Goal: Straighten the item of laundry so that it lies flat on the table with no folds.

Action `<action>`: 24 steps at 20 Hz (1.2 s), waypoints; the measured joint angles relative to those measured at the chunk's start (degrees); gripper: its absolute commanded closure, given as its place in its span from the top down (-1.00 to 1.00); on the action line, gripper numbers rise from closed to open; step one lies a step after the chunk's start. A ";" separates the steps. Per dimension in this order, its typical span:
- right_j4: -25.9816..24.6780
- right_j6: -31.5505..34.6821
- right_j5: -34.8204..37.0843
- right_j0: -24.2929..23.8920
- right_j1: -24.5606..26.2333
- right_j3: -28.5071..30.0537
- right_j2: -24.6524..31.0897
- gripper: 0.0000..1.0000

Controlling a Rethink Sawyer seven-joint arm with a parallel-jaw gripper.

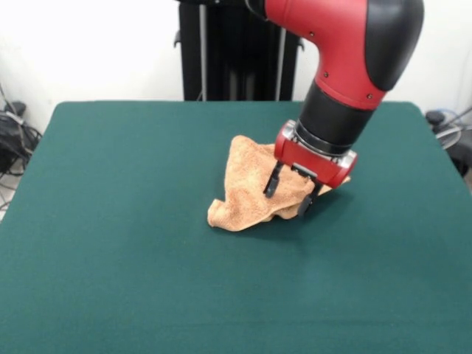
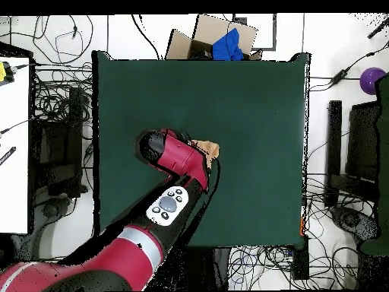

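Note:
The light orange-tan towel (image 1: 247,188) lies crumpled in a bunched heap a little right of the middle of the dark green table (image 1: 110,221). My gripper (image 1: 289,193) comes down from the red and black arm onto the heap's right side. Its two black fingers are spread apart, one fingertip (image 1: 271,189) in front of the cloth and the other at the towel's right edge by the table top. In the overhead view only a small part of the towel (image 2: 207,146) shows beside the arm's wrist, on the table (image 2: 251,114); the gripper is hidden under the arm there.
The robot's black pedestal (image 1: 236,51) stands behind the table's far edge. In the overhead view a cardboard box with a blue item (image 2: 220,39) sits off the table's top edge. Cables and equipment lie on the floor around the table.

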 measured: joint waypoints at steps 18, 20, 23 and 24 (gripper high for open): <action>-0.02 0.00 2.25 2.90 4.14 -2.56 -4.86 1.00; -0.60 0.00 4.56 3.34 4.41 -2.86 -6.61 1.00; -1.12 0.00 7.16 3.51 4.47 -2.99 -8.21 1.00; -1.29 0.00 8.47 3.56 4.47 -3.01 -8.94 1.00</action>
